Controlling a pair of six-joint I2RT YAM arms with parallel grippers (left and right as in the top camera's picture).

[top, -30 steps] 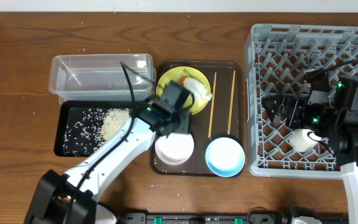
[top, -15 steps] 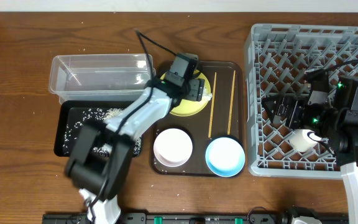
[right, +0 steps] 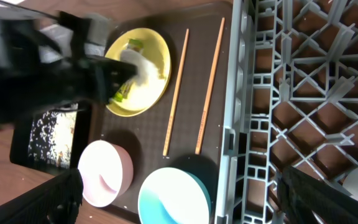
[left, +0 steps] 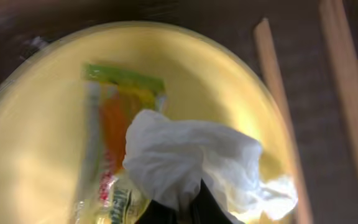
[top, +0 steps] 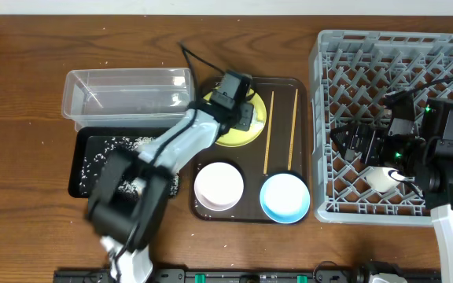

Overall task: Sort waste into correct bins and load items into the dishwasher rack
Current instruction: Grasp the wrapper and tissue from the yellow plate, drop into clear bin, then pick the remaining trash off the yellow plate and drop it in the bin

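Two steps look done: rice (top: 120, 145) in black tray (top: 81, 169), cup (top: 380, 179) in rack (top: 329, 47). Todo: tissue (left: 191, 162) + wrapper (left: 114, 124) on plate (left: 42, 124); L gripper (top: 238, 110) on tissue, grip can't tell. Pink bowl (top: 219, 185), blue bowl (top: 283, 196), chopsticks (top: 268, 130) unracked. R gripper (top: 351, 141) jaws spread, over rack near cup.

No text, brand, number or sign can be read with any certainty. In the left wrist view, some dark lettering is seen at the lower end of the green-yellow wrapper (left: 107, 143), which lies on the yellow plate (left: 30, 155) and is partly covered by the white tissue (left: 191, 158). It is too blurred to be made out.
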